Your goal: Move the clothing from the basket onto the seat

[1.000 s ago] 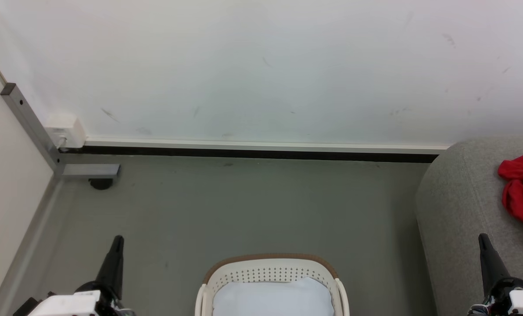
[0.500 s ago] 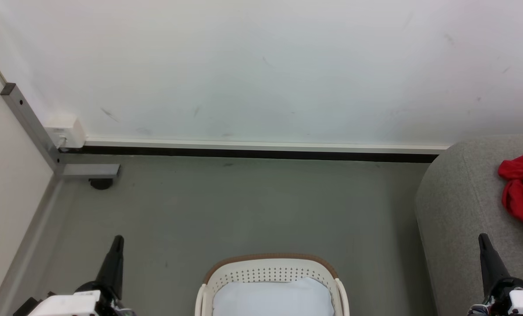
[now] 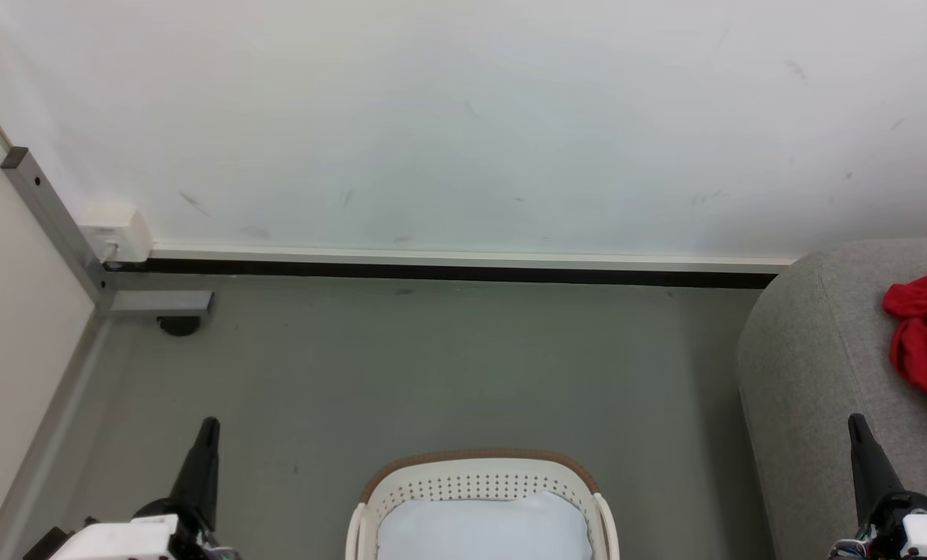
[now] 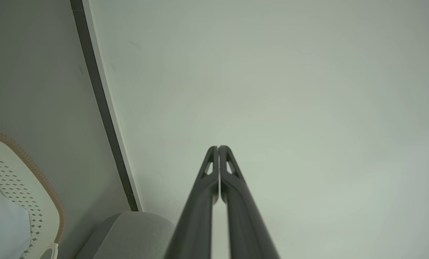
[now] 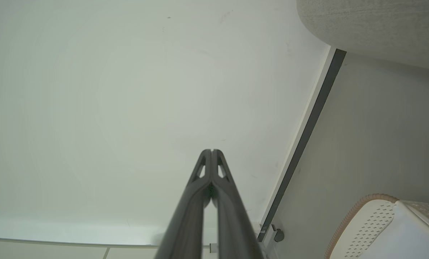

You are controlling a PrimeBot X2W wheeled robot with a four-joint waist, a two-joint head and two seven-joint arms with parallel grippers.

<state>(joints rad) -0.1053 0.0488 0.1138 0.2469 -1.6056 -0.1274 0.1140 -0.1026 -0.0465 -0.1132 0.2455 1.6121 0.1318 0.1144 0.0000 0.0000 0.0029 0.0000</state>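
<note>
Left gripper [image 3: 208,426] and right gripper [image 3: 855,421]: fingers are pressed together on both, nothing pinched, tips pointed toward the wall [image 3: 463,117]. The basket [image 3: 479,456] is placed between the two grippers, with a pale blue-white pad [image 3: 483,529] lying in it. The clothing [image 3: 924,334] is heaped on the seat [image 3: 806,365], ahead and right of the right gripper, apart from it. Open grey floor [image 3: 432,365] is seen ahead of the left gripper, bounded by a black baseboard strip [image 3: 448,274]. A metal frame leg [image 3: 51,218] is seen far left.
</note>
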